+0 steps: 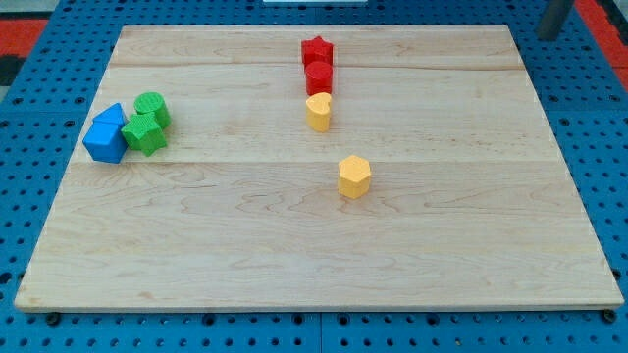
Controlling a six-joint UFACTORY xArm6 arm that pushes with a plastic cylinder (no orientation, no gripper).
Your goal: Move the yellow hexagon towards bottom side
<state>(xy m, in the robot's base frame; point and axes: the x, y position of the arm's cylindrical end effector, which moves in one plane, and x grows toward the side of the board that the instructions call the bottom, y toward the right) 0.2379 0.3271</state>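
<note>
The yellow hexagon [354,176] stands on the wooden board [294,265], a little right of the middle. A yellow heart-shaped block [318,112] stands above and to its left, apart from it. My rod shows at the view's top right corner, and my tip [549,37] is just off the board's top right corner, far from every block.
A red star [317,51] and a red cylinder [318,76] line up directly above the yellow heart, close together. At the left edge, two green blocks [152,106] [145,133] and two blue blocks [110,118] [104,143] form a cluster. Blue pegboard [29,196] surrounds the board.
</note>
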